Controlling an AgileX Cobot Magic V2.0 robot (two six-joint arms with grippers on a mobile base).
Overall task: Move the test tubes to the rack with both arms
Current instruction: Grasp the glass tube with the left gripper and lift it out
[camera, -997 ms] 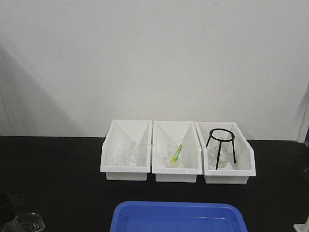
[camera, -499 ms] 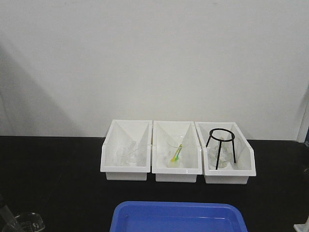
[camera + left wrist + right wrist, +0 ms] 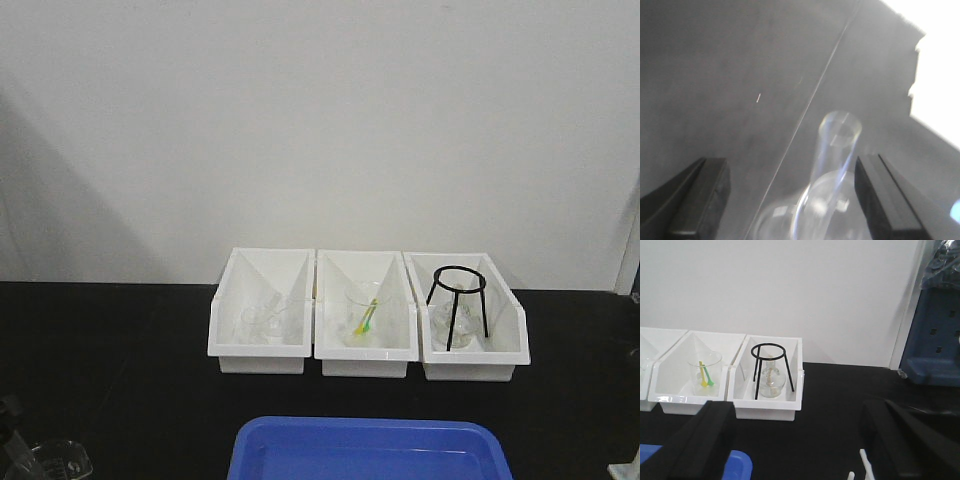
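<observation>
Up close, left of the blue tray, the left fingers stand spread either side of a test tube rising from the beaker, probably lined up to pinch. Right of the tray, the right fingers gape empty above the rack; bins sit beyond.
</observation>
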